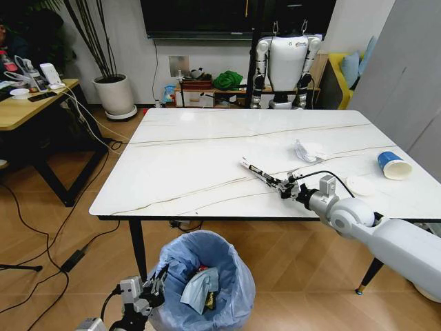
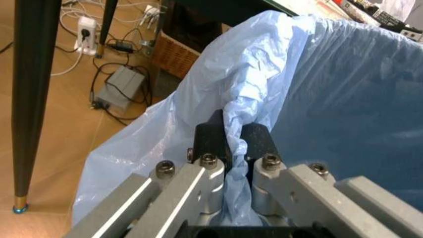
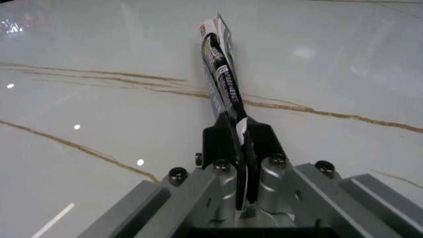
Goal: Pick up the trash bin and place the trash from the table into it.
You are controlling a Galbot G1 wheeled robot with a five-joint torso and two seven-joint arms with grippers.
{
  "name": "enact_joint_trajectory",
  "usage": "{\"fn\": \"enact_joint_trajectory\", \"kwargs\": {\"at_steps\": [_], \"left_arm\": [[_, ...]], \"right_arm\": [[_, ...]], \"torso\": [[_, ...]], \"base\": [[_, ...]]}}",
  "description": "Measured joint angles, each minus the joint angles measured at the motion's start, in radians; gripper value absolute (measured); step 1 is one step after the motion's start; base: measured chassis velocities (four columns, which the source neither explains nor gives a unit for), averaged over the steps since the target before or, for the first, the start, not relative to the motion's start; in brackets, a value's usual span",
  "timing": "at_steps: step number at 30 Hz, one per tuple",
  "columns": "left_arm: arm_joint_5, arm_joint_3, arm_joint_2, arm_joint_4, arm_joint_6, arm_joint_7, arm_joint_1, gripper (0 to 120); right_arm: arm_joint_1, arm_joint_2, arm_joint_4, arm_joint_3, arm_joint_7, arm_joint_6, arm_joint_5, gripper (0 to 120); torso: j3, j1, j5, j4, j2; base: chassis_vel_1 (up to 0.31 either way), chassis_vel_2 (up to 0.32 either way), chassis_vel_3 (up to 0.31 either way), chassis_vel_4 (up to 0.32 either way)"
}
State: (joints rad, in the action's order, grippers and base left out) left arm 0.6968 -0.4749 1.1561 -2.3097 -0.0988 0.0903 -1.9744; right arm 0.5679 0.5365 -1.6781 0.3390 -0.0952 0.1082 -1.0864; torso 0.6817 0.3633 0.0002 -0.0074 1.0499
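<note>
Nearest to me, the trash bin (image 1: 204, 279) is standing on the floor just in front of the bench's near edge, and my head camera is cutting off its base. I can make out a crumpled bluish-white piece and something dark and yellowish down in the bag, but not what they are. My left hand (image 1: 157, 281) is coming up from the bottom edge of the view, most of its arm out of frame, and reaching to the bin's left rim. In the left wrist view the left hand (image 2: 233, 135) is pinching a gathered fold of the light-blue bag (image 2: 251, 84) between its two black fingers (image 2: 210, 136), which are pressed tight against the plastic.

Farther out, my right arm is stretching from the lower right across the bench (image 1: 207, 148), forearm low and nearly level, wrist pointing toward the bench's middle. The right hand (image 1: 284, 186) is clamping the near end of the long thin wrapper (image 1: 259, 172). In the right wrist view the right hand (image 3: 240, 136) is gripping the wrapper (image 3: 220, 69) with the fingers closed on it; its gripped end is hiding between them. Its long axis is running straight out from the hand, free end pointing toward the bench's far left. I cannot tell whether that end is touching the marble.

Beyond the hand, crumpled white tissue (image 1: 308, 151) is lying on the bench. To the right, a white lid (image 1: 360, 185) is resting flat, hard to separate from the pale top, and a blue-white paper cup (image 1: 393, 165) is lying on its side near the right edge.
</note>
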Motion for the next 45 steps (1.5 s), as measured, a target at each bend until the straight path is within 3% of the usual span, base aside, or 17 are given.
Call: {"fn": "enact_joint_trajectory", "kwargs": {"at_steps": [4, 6, 9, 16, 19, 28, 37, 45], "left_arm": [[0.001, 0.016, -0.008, 0.008, 0.0, 0.005, 0.007, 0], [0.009, 0.027, -0.019, 0.011, 0.0, 0.015, 0.011, 0], [0.017, 0.029, -0.029, 0.008, 0.0, 0.028, 0.008, 0], [0.012, 0.027, -0.014, -0.022, 0.006, 0.04, -0.015, 0], [0.014, 0.028, -0.006, -0.031, 0.004, 0.052, -0.007, 0], [0.075, 0.025, -0.033, -0.033, -0.017, 0.084, 0.033, 0], [0.085, 0.03, -0.029, -0.033, -0.018, 0.091, 0.028, 0], [0.086, 0.049, -0.012, -0.014, -0.032, 0.078, 0.048, 0]], "right_arm": [[0.083, -0.039, -0.057, -0.11, -0.013, -0.012, 0.029, 0], [0.154, -0.098, -0.111, -0.205, -0.071, -0.073, 0.09, 0], [0.176, -0.164, -0.152, -0.252, -0.137, -0.146, 0.151, 0], [0.15, -0.273, -0.258, -0.281, -0.267, -0.254, 0.308, 0], [0.149, -0.343, -0.381, -0.309, -0.317, -0.279, 0.38, 0], [0.123, -0.442, -0.51, -0.388, -0.453, -0.356, 0.595, 0], [0.093, -0.472, -0.565, -0.372, -0.524, -0.41, 0.776, 0], [0.125, -0.407, -0.566, -0.354, -0.577, -0.427, 0.913, 0]], "torso": [[0.0, 0.0, 0.0002, 0.0, 0.0], [0.0, 0.0, 0.0, -0.0006, 0.0], [0.0, 0.0, -0.0007, -0.0009, 0.0], [0.0, 0.0, -0.0004, 0.0001, 0.0], [0.0, 0.0, 0.0002, -0.0001, 0.0], [0.0, 0.0, -0.0006, -0.0002, 0.0], [0.0, 0.0, -0.0001, -0.0002, 0.0], [0.0, 0.0, -0.0001, -0.0002, 0.0]], "base": [[0.0, 0.0, 0.0, 0.0], [0.0, 0.0, 0.0, 0.0], [0.0, 0.0, 0.0, 0.0], [0.0, 0.0, 0.0, 0.0], [0.0, 0.0, 0.0, 0.0], [0.0, 0.0, 0.0, 0.0], [0.0, 0.0, 0.0, 0.0], [0.0, 0.0, 0.0, 0.0]]}}
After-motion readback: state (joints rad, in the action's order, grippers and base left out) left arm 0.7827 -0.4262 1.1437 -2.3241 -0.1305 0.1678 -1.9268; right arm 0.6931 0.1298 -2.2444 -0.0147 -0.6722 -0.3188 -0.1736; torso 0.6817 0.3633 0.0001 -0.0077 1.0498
